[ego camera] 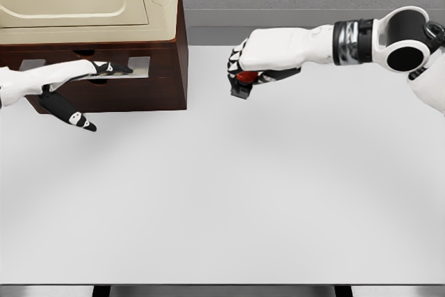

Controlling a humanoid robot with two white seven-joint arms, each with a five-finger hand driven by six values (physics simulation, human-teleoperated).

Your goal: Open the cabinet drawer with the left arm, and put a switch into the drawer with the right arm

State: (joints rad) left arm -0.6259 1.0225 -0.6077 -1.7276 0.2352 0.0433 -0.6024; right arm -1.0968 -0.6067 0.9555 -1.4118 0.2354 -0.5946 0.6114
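Note:
A dark brown cabinet (163, 67) with a cream top stands at the table's far left. Its drawer front (142, 67) shows pale cut-outs and a dark handle recess. My left hand (97, 85) lies flat against that front, with its fingers (115, 69) stretched straight along the handle slot and the thumb (73, 116) splayed downward, gripping nothing. How far the drawer is out cannot be told. My right hand (243, 78) hovers above the table just right of the cabinet, curled around a small red and black switch (243, 81), which its fingers mostly hide.
The white table (229, 199) stretches wide in front of both arms, with its front edge along the bottom of the view. A grey wall runs behind it. The cabinet's right side is a short gap from my right hand.

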